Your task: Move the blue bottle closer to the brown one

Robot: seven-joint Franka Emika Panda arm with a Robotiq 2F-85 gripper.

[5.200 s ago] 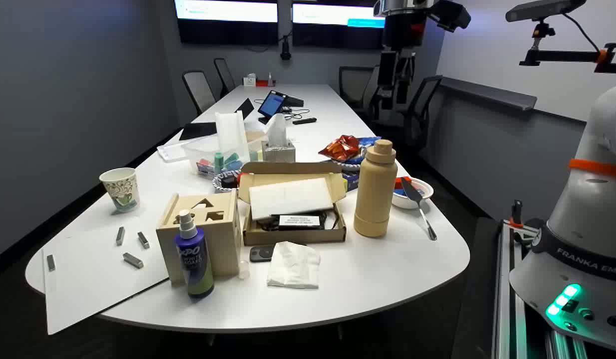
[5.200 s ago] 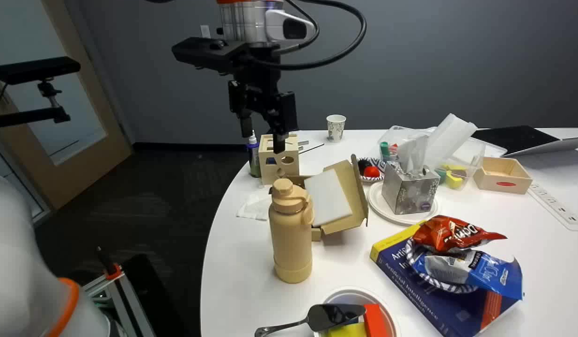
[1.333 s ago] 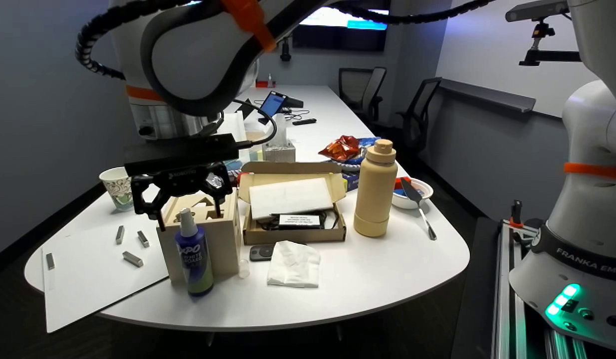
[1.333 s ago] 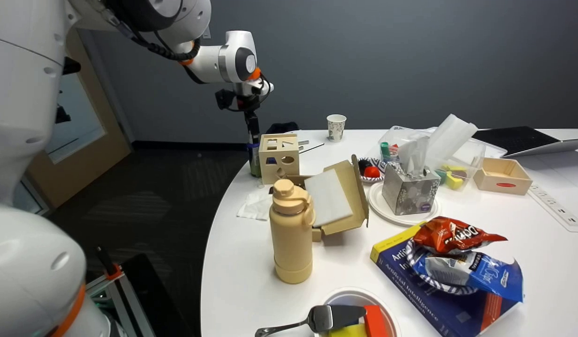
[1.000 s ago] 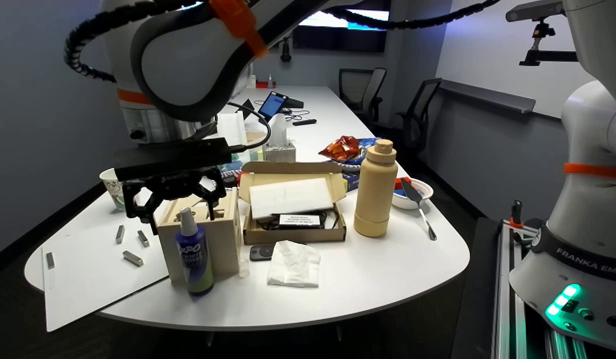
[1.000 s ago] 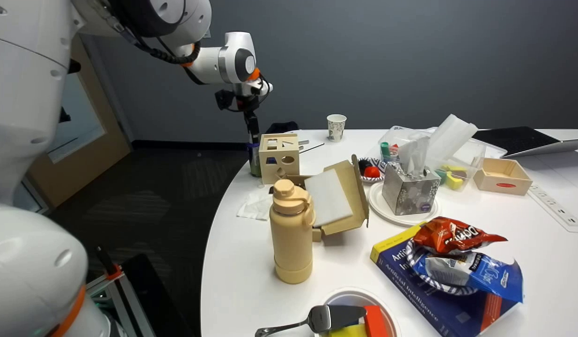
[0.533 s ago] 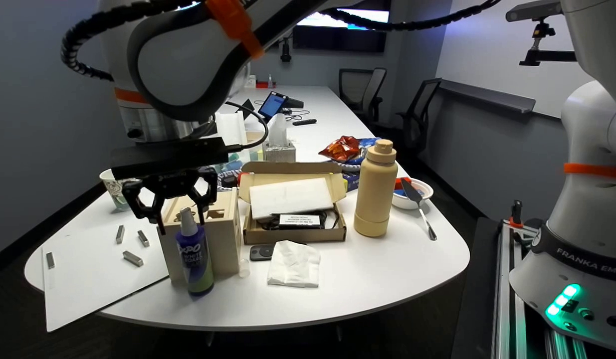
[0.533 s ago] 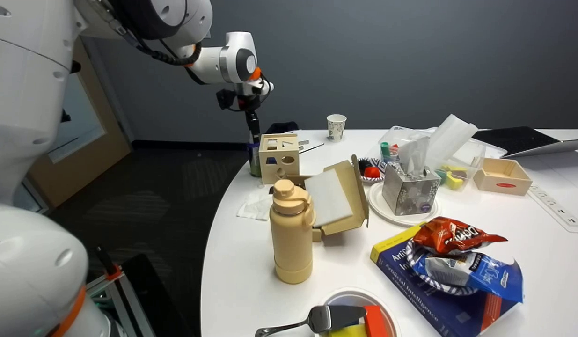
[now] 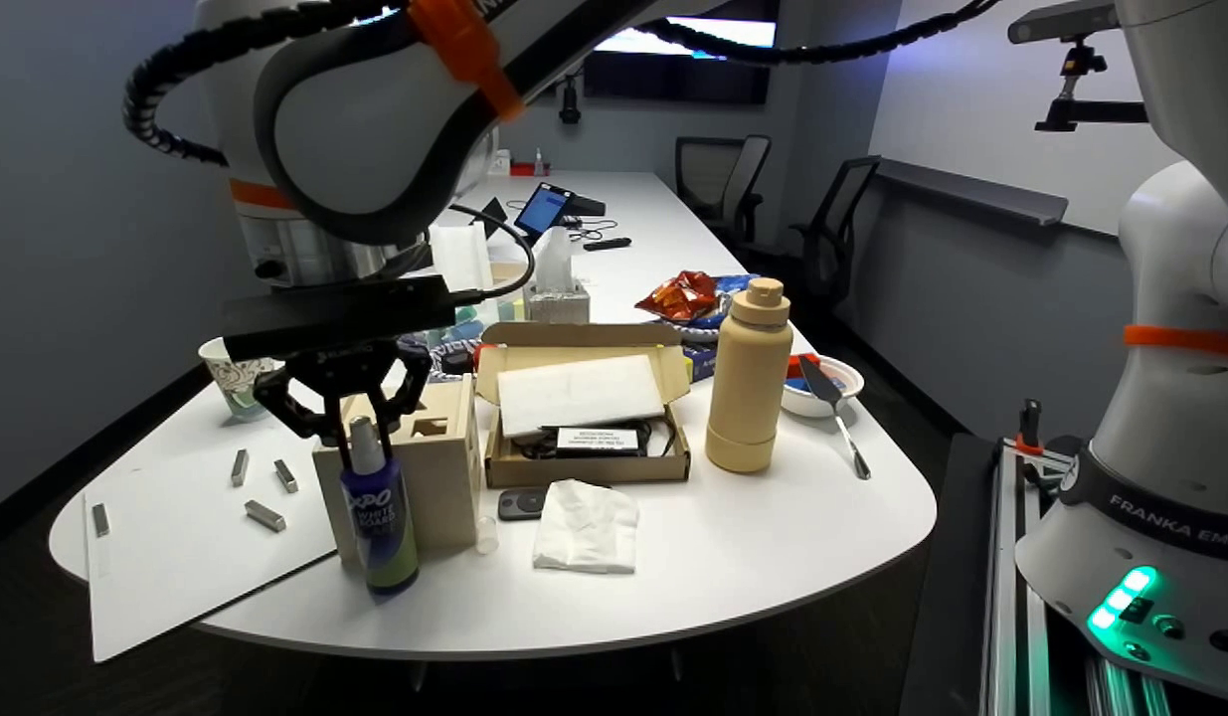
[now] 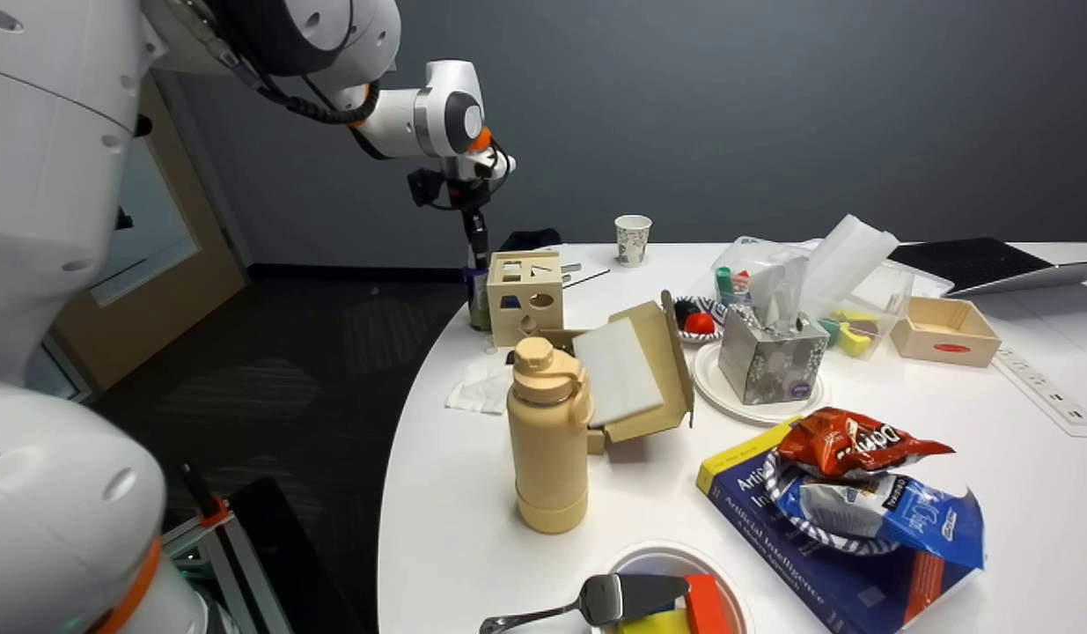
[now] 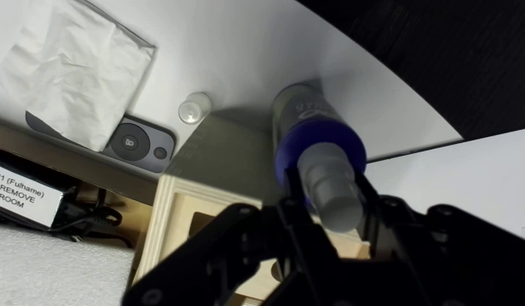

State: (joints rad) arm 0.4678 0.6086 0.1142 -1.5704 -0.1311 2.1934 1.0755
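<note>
Jaws are narrow and hold the pale cap [image 9: 367, 449] of the blue bottle [image 9: 381, 527], whose long axis is nearly vertical, the cap pointing up and the printed label [image 9: 377, 509] showing in an exterior view. This bottle stands on the bench [image 9: 693, 597] near the rounded edge, just beside the wooden box [image 9: 449, 507]; the brown bottle [image 9: 748, 398], also upright, is well apart, near the cardboard box [image 9: 589, 472].
</note>
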